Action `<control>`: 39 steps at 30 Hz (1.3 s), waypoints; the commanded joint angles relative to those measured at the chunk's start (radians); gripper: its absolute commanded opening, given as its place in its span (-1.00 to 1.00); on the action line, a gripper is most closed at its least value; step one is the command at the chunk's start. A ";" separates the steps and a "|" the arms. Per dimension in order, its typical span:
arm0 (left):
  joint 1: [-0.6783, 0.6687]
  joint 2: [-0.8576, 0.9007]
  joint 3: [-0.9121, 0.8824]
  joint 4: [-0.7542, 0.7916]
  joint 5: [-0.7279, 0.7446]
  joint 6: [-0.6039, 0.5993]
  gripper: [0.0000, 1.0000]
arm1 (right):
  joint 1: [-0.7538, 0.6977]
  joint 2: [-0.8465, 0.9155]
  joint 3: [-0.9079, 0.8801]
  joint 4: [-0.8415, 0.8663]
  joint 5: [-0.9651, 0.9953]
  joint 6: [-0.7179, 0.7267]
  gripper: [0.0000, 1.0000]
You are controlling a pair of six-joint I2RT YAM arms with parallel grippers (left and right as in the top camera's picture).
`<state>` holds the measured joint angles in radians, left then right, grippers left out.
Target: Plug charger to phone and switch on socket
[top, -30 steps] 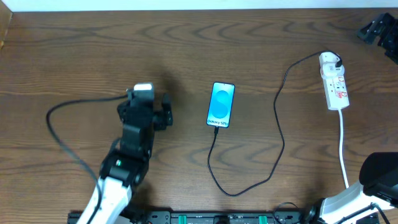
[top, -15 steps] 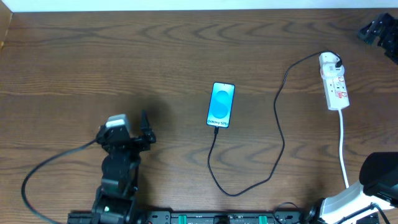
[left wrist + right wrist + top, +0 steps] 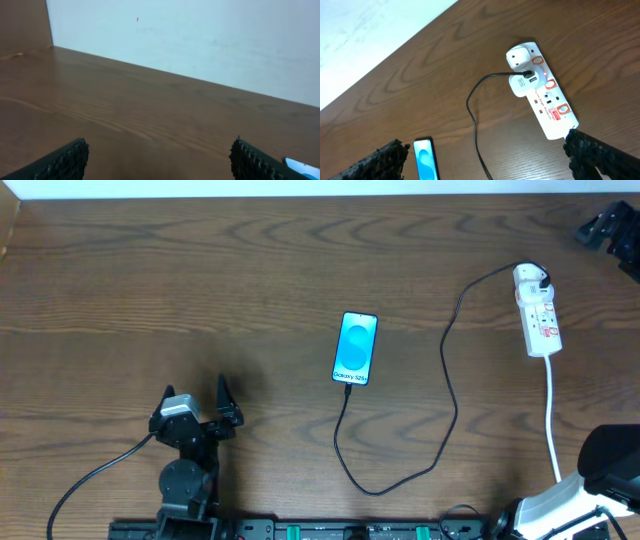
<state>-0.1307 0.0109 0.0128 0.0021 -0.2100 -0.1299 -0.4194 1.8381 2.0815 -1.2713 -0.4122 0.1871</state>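
From overhead, the phone [image 3: 356, 348] is lying screen-up at mid-table. The charger [image 3: 447, 395] is looping from the phone's near end out to the socket [image 3: 538, 312] at the far right. Its tip is sitting against the phone's edge, though whether it is fully seated I cannot tell. The left gripper [image 3: 194, 387] is hovering well apart at lower left. In the left wrist view, its jaws are standing wide over the bare table [image 3: 150, 100], holding nothing. In the right wrist view, the right gripper [image 3: 485, 140] is hanging high above the socket, jaws spread wide and empty, and the white adapter [image 3: 526, 75] is sitting in an end outlet. The cable is looking limp and light, so probably only its stiff tip is offering a firm hold. The slim phone is likely needing bracing at its edges, and the light socket is probably wanting a straight downward press on a switch [image 3: 551, 84].
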 commanded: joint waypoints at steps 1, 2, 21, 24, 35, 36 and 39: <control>0.021 -0.009 -0.009 -0.062 0.028 0.058 0.81 | 0.001 0.000 0.010 -0.001 -0.008 0.011 0.99; 0.024 -0.009 -0.009 -0.062 0.035 0.072 0.80 | 0.002 0.000 0.010 -0.001 -0.008 0.010 0.99; 0.030 -0.009 -0.009 -0.072 0.121 0.132 0.81 | -0.011 0.000 0.010 -0.002 -0.008 0.010 0.99; 0.029 -0.009 -0.009 -0.069 0.130 0.133 0.81 | -0.011 0.000 0.010 -0.001 -0.008 0.011 0.99; 0.029 -0.007 -0.009 -0.069 0.130 0.133 0.81 | -0.012 0.000 0.010 -0.001 -0.008 0.010 0.99; 0.029 -0.007 -0.009 -0.069 0.130 0.133 0.81 | -0.012 0.000 0.010 -0.001 -0.008 0.010 0.99; 0.029 -0.007 -0.009 -0.069 0.130 0.133 0.80 | -0.012 0.000 0.010 -0.001 -0.008 0.011 0.99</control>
<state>-0.1062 0.0109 0.0265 -0.0303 -0.0834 -0.0170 -0.4278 1.8381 2.0815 -1.2713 -0.4122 0.1871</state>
